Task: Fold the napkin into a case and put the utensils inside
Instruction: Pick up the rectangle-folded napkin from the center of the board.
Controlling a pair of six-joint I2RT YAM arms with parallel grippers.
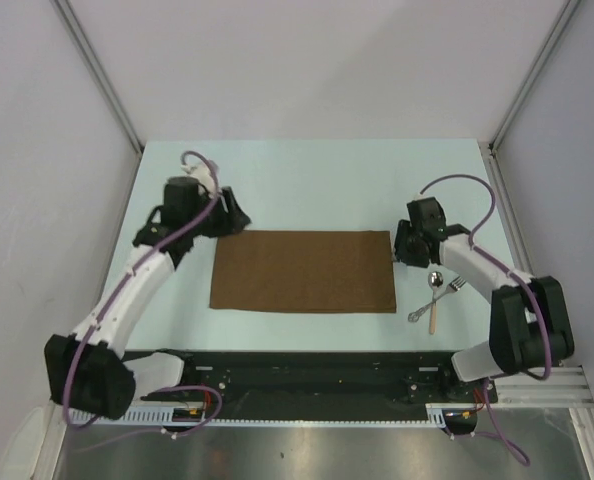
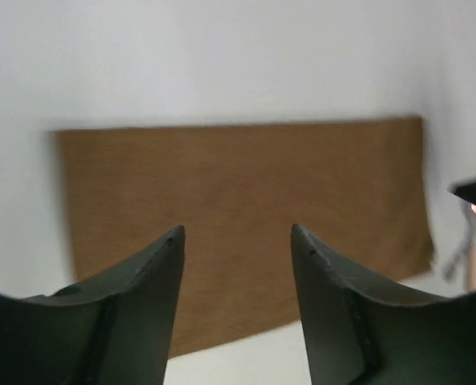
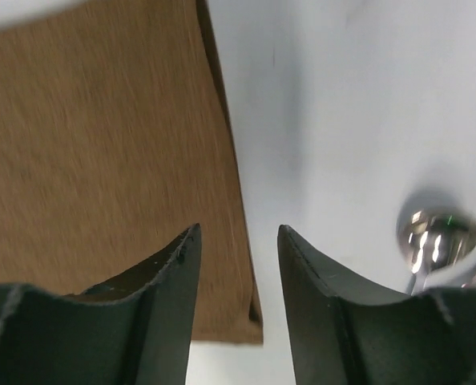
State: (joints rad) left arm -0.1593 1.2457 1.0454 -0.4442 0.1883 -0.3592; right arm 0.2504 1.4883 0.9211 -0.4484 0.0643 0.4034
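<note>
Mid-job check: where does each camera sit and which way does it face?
Top external: above and behind, looking down on table, napkin, left arm, right arm.
Left wrist: left arm, facing across the napkin; open left claw shows.
Right wrist: right arm, facing down at napkin edge and spoon; open right claw.
All three share the napkin.

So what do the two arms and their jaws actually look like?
They are a matching pair. The left arm and the right arm each have white links joined by chunky black joints, with a thin purple cable looping along the outside. The jaws on each are two dark, nearly black, matte wedges that taper to a point. No markings can be read.
</note>
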